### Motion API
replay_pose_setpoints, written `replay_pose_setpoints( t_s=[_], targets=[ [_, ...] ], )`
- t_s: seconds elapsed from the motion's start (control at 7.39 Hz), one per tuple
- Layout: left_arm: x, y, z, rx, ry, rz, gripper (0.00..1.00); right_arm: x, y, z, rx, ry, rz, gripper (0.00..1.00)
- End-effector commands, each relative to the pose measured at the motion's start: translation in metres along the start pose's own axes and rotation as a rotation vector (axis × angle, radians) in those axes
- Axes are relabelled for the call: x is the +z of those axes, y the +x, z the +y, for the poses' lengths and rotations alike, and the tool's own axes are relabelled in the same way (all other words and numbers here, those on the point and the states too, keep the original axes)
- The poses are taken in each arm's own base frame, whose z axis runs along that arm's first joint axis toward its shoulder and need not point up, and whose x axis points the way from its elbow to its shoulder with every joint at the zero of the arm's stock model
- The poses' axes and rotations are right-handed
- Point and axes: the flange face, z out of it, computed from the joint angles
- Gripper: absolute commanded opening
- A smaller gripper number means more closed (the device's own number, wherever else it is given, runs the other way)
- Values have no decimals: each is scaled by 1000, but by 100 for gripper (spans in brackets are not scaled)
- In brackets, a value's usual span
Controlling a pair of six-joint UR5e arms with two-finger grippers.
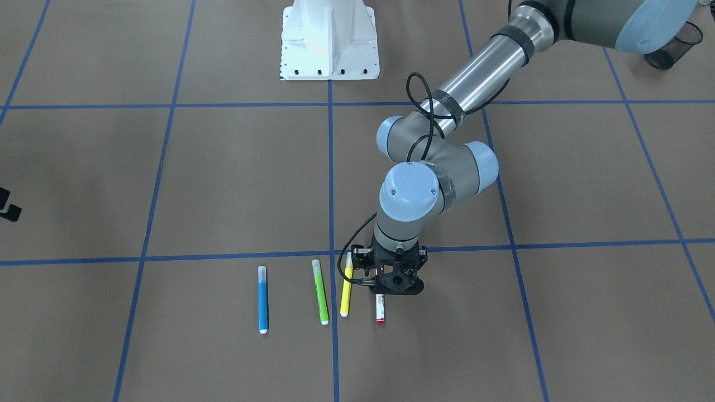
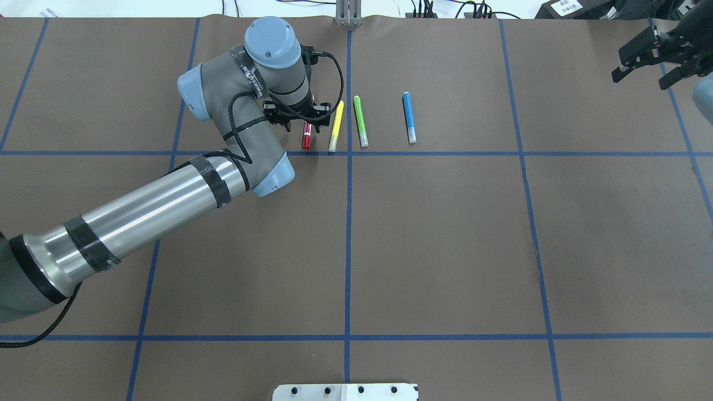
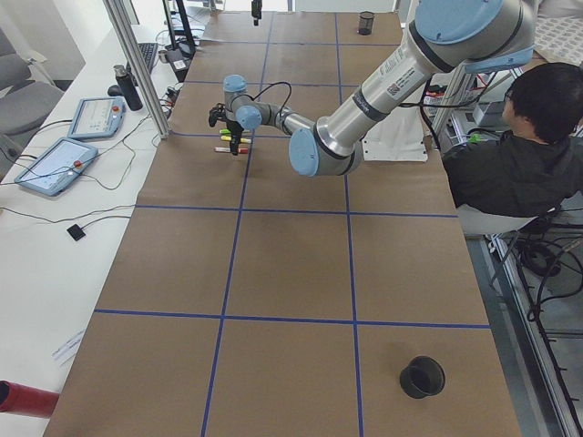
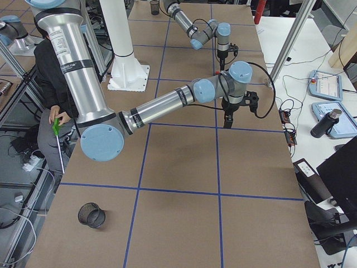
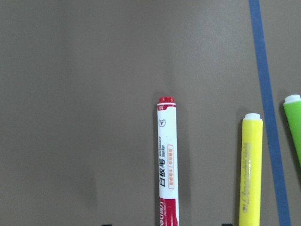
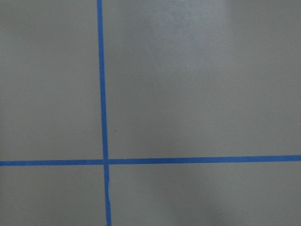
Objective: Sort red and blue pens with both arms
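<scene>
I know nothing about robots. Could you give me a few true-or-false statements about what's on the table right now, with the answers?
1. Four markers lie side by side on the table. True.
2. The left gripper is above the blue marker. False: it is above the red marker, with its fingers open on either side of it.
3. The green marker lies between the yellow marker and the blue one. True.
4. The right gripper is carrying a marker. False: it is open and empty, far off at the table's edge.
</scene>
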Motion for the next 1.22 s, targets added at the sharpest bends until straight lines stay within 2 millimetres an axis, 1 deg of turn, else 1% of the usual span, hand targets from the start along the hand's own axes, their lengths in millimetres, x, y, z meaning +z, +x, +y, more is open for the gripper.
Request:
replay_pose_setpoints(
  t_s=[0.0, 0.27, 0.54, 0.68, 0.81, 0.95, 1.08],
  targets=[
    [2, 6, 2, 4, -5, 0, 55, 9, -25, -8, 2, -11, -1, 100],
    [7, 7, 4, 4, -12, -5, 50, 9, -29, -10, 0, -12, -2, 100],
    [10, 7, 6, 5, -17, -8, 46, 9, -32, -10, 0, -12, -3, 100],
    [10, 7, 6, 4, -17, -8, 43, 11, -34, -10, 0, -14, -3, 100],
    [11, 7, 6, 3, -18, -10, 38, 11, -34, -10, 0, -14, -3, 100],
    [13, 6, 6, 2, -20, -13, 26, 11, -34, -10, 0, -14, -3, 100],
    [12, 6, 6, 2, -20, -13, 10, 10, -34, -10, -1, -13, -4, 100]
  ],
)
